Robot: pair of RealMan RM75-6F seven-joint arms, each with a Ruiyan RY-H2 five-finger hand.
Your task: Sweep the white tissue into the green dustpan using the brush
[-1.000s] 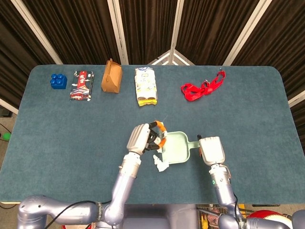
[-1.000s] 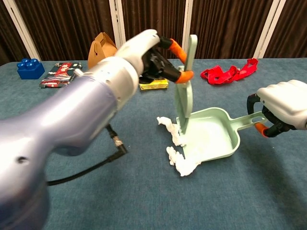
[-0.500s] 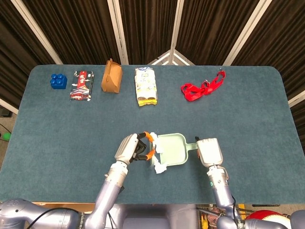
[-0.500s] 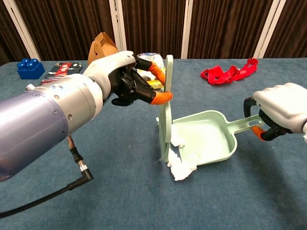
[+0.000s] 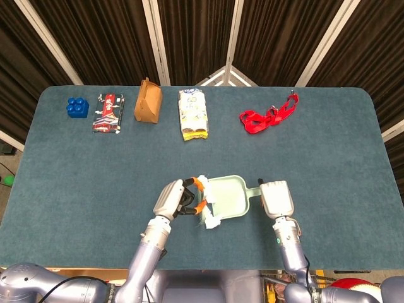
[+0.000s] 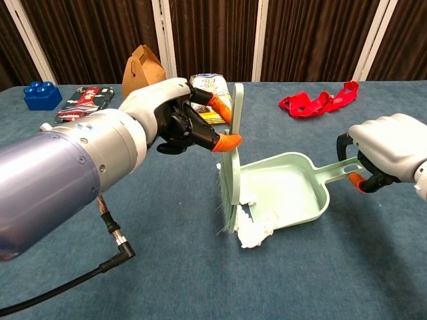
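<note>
My left hand (image 6: 177,123) (image 5: 173,199) grips the pale green brush (image 6: 231,167) upright, its bristles on the table just left of the dustpan's mouth. The green dustpan (image 6: 293,190) (image 5: 228,197) lies flat, and my right hand (image 6: 387,152) (image 5: 275,198) holds its handle at the right. Crumpled white tissue (image 6: 253,230) (image 5: 211,222) lies at the pan's front lip, beside the bristles, partly on the table. A smaller bit of tissue (image 6: 247,197) sits just inside the mouth.
Along the far edge lie a blue block (image 5: 77,107), a red snack packet (image 5: 107,112), a brown paper box (image 5: 147,102), a yellow-white packet (image 5: 193,114) and a red strap (image 5: 268,115). A black cable (image 6: 100,263) trails from my left arm over the near table.
The left hand and brush moved left from inside the pan to its mouth, then held. The dustpan shifted slightly left with the right hand. The tissue gathered at the pan's lip.
</note>
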